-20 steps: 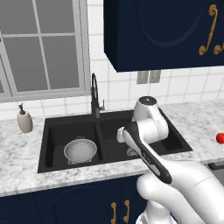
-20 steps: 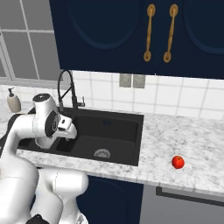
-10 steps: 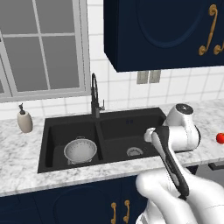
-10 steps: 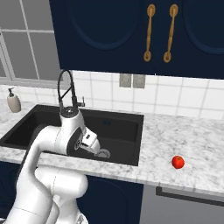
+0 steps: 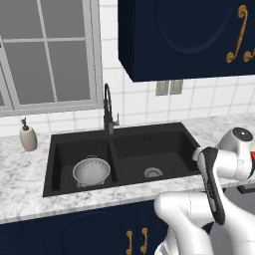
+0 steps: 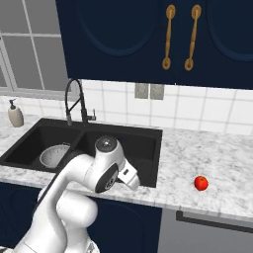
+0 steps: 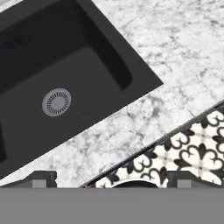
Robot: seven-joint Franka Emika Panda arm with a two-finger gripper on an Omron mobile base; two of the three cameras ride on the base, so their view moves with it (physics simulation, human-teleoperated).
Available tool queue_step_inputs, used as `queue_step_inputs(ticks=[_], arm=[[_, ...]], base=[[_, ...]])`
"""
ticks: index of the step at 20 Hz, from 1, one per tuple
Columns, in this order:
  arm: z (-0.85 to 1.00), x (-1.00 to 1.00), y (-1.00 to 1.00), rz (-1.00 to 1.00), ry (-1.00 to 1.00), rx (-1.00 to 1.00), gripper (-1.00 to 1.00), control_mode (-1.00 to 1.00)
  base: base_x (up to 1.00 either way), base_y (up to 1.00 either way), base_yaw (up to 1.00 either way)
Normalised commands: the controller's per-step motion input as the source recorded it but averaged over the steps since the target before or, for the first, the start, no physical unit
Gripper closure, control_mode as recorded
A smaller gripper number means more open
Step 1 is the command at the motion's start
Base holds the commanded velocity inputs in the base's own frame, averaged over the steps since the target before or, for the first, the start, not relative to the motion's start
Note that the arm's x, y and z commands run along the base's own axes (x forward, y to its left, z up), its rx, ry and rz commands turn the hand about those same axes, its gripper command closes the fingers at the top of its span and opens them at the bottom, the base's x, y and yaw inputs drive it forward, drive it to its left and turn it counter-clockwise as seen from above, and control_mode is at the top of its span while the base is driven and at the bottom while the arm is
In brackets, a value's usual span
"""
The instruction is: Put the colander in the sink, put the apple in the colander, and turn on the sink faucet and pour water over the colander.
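Observation:
The silver colander [image 5: 91,171] stands upright in the left basin of the black sink [image 5: 169,133], also seen as the colander [image 6: 54,155] in the sink [image 6: 148,132]. The red apple [image 6: 200,183] lies on the marble counter right of the sink; a red sliver of the apple [image 5: 253,158] peeks from behind my arm. The black gooseneck faucet [image 5: 107,107] [image 6: 74,99] rises behind the divider. My gripper [image 7: 111,178] is open and holds nothing. It hovers over the counter by the front right corner of the right basin, whose drain [image 7: 57,102] shows below it.
A beige soap bottle [image 5: 28,137] [image 6: 16,114] stands on the counter left of the sink. Dark blue wall cabinets [image 6: 148,39] hang above. The counter's front edge and patterned floor tiles [image 7: 188,153] lie just under the hand.
The arm has swung right, from over the sink's divider to the front right corner of the right basin. The jaws stayed open. Colander and apple have not moved.

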Motion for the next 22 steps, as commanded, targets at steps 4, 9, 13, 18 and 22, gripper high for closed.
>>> queue_step_inputs(ticks=[4, 9, 13, 18, 22], arm=[[-0.02, -0.37, -1.00, -0.26, 0.00, -0.02, -1.00, -1.00], [-0.04, -0.21, -0.88, -0.28, 0.00, -0.13, -1.00, -1.00], [0.15, 0.00, -0.67, -0.22, 0.08, -0.10, -1.00, -1.00], [0.14, 0.06, -0.66, 0.00, 0.20, 0.00, -1.00, -1.00], [0.08, 0.24, -0.71, 0.09, 0.12, 0.01, -1.00, -1.00]], base=[[0.00, 0.00, 0.00], [0.00, 0.00, 0.00], [0.00, 0.00, 0.00], [0.00, 0.00, 0.00], [0.00, 0.00, 0.00]])
